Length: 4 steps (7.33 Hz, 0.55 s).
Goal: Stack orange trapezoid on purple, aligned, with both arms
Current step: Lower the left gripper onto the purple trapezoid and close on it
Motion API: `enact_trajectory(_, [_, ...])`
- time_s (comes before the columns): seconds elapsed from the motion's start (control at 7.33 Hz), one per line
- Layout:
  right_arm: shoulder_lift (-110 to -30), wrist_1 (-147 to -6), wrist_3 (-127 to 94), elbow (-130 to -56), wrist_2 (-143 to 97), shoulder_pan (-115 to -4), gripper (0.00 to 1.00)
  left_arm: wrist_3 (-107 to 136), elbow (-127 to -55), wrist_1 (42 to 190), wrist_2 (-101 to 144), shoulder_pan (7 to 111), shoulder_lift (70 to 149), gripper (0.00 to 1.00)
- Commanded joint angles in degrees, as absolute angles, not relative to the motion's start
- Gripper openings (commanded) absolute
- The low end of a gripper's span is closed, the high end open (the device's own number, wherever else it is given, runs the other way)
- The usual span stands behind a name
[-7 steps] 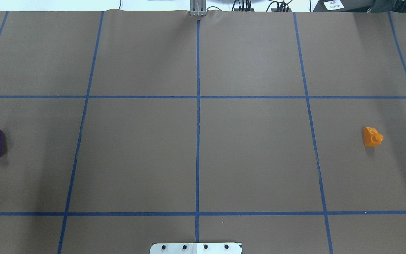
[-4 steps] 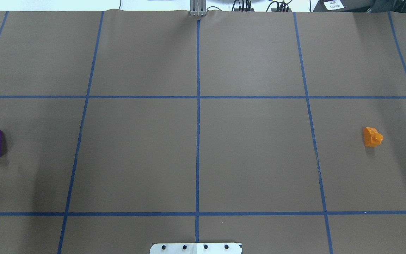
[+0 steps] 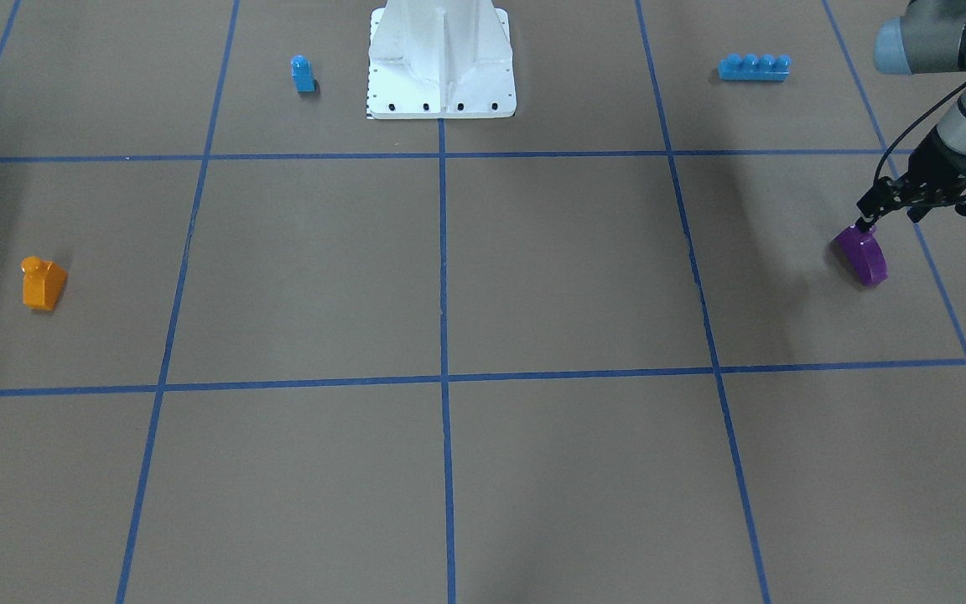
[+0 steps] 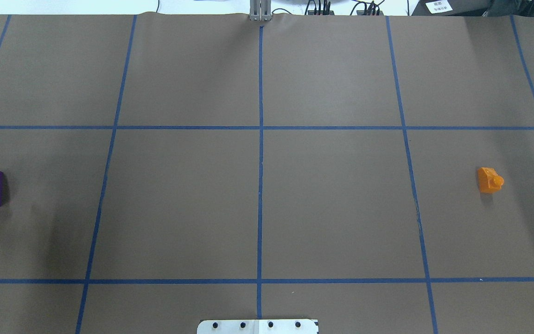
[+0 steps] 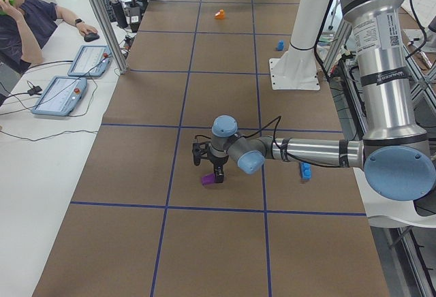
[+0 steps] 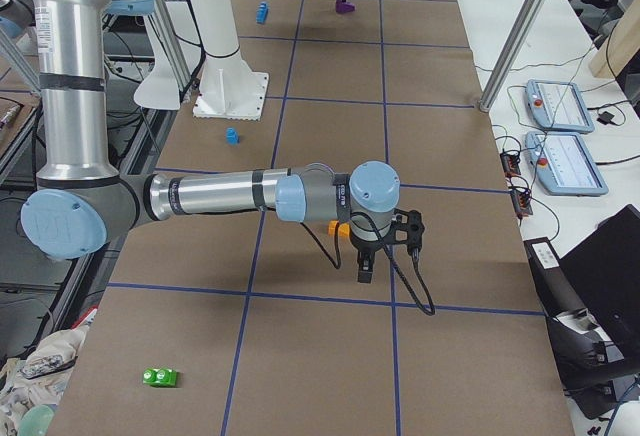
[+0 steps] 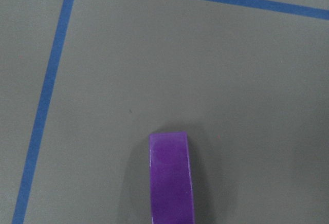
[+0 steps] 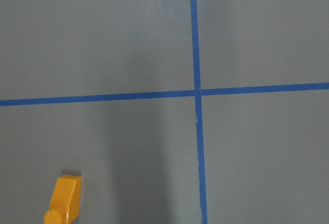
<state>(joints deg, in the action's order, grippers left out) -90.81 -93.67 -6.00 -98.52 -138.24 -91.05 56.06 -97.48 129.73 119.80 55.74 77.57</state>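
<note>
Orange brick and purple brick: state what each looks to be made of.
The orange brick looks like glossy moulded plastic: even colour, rounded stud, bright highlights. The purple brick seems the same hard plastic, smooth and shiny: its flat face shows a pale sheen in the left wrist view.

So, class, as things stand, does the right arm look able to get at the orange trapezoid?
Probably yes. In the right-side view the right pincer hangs close beside the orange trapezoid, and nothing stands between them. The pincer is open.
</note>
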Motion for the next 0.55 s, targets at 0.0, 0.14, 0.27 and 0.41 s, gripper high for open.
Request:
enact_trajectory(0.0, [-90.7,-93.7,-6.1,-98.5,-138.3,-91.1,1.0,56.2,-94.0,129.9,119.4,54.5,79.8,1.0])
enact_trajectory(0.14, [-90.7,-93.7,-6.1,-98.5,-138.3,-91.1,1.0,56.2,-93.3,130.0,119.4,54.0,80.0,0.99])
enact_trajectory(0.27, [-90.6,-93.7,-6.1,-98.5,-138.7,-91.1,1.0,56.2,-93.3,129.9,119.4,53.9,80.0,0.82])
enact_trajectory(0.41, [-90.5,-93.7,-6.1,-98.5,-138.8,-91.1,1.0,56.2,-93.3,129.8,119.4,53.6,80.0,0.59])
